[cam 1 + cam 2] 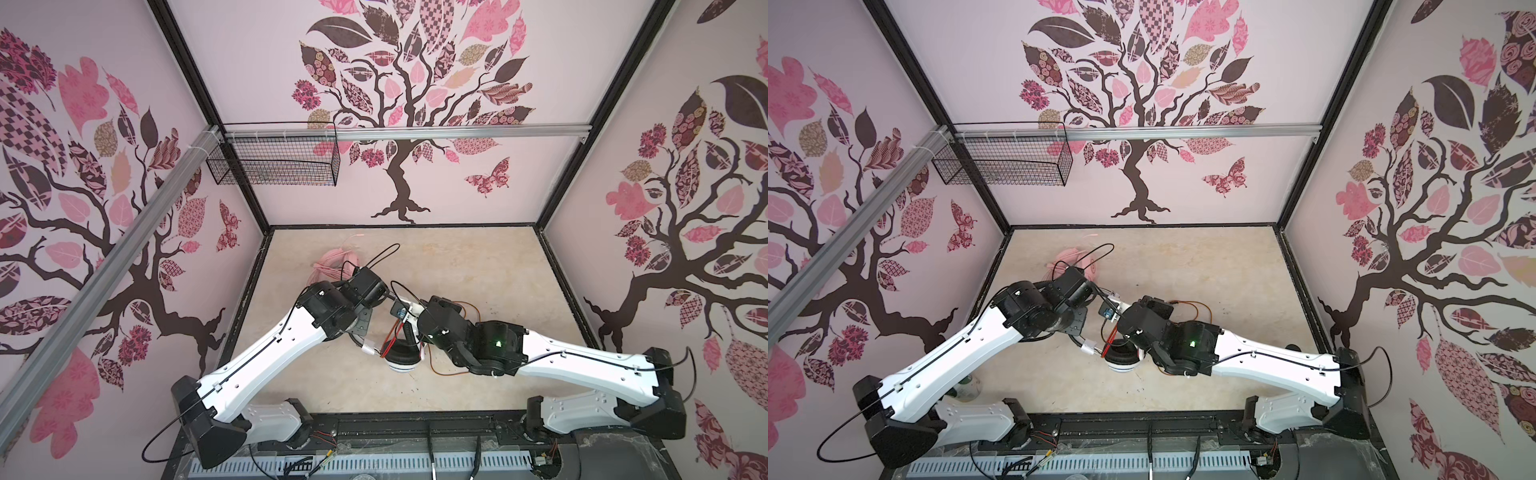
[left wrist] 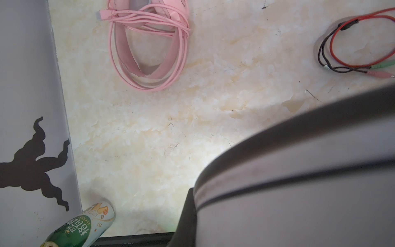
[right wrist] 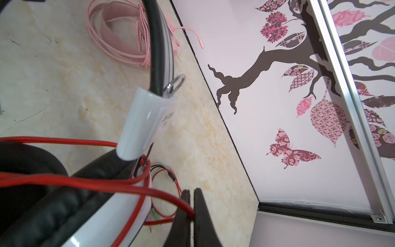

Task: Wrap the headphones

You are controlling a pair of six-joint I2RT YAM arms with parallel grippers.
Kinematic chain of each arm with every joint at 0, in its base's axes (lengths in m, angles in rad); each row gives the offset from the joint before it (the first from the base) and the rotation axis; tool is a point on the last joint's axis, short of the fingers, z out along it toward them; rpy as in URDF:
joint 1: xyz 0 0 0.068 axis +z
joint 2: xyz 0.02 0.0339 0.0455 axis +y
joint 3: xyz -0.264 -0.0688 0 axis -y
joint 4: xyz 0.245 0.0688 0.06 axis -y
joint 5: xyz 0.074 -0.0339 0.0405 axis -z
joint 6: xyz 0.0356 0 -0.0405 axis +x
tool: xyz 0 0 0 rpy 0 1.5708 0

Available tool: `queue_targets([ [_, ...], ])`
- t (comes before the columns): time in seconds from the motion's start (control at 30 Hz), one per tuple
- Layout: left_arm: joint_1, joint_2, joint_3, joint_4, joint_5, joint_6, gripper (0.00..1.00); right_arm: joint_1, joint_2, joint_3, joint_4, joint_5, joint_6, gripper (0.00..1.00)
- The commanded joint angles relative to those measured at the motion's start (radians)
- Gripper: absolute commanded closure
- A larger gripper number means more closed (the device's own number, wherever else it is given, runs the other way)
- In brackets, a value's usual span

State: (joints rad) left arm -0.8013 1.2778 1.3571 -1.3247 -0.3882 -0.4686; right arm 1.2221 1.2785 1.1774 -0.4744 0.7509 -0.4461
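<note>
The table [image 1: 478,270] is a pale beige, marble-look sheet scuffed with small dark marks. Three pale pink walls [image 1: 478,187] printed with brown trees, pink leaves and butterflies box it in. A black wire basket [image 1: 274,160] hangs on the back wall from an aluminium rail [image 1: 415,133].

Below the basket the pink headset [image 1: 332,266] lies flat on the table, its pink cable [image 2: 139,18] coiled round the band and its mic boom [image 3: 192,35] pointing at the back wall.

Further from the basket, toward the front middle, is the white-and-black headset [image 1: 402,361]. Its lower ear cup sits low, white shell facing the front edge. The black headband [image 3: 157,42] climbs steeply from the white slider [image 3: 139,124], so the long axis stands up rather than lying flat.

The right gripper [image 3: 191,192] has its jaws clenched on the red cable [image 3: 85,181], which loops across the black ear pad. The cable's loose end, with its plugs [image 2: 380,64], lies in a ring on the table. The left gripper [image 1: 387,296] is closed. The headband blurs across its wrist view, and I cannot tell whether the jaws pinch it. A green-and-white can [image 2: 85,226] sits on the basket's side, by the front edge.
</note>
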Motion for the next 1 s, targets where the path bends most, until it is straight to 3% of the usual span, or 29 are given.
queue_targets([
  [0.0,-0.001,-0.060,-0.017,0.025,0.018,-0.011,1.00,-0.014,-0.044,0.003,0.027,-0.013,0.002,1.00],
  [0.3,-0.002,-0.119,-0.001,0.033,0.039,-0.011,1.00,-0.077,-0.093,-0.064,0.069,-0.087,0.035,1.00],
  [0.57,-0.003,-0.174,-0.038,0.111,0.236,0.082,1.00,-0.105,-0.122,-0.082,0.119,-0.200,0.049,0.99],
  [0.67,-0.002,-0.194,-0.046,0.116,0.256,0.093,1.00,-0.120,-0.135,-0.087,0.137,-0.233,0.043,0.98],
  [0.77,-0.003,-0.206,-0.048,0.111,0.261,0.096,1.00,-0.141,-0.145,-0.094,0.147,-0.269,0.048,0.90],
  [0.97,-0.003,-0.216,-0.049,0.113,0.270,0.096,1.00,-0.210,-0.188,-0.120,0.171,-0.416,0.118,0.59],
])
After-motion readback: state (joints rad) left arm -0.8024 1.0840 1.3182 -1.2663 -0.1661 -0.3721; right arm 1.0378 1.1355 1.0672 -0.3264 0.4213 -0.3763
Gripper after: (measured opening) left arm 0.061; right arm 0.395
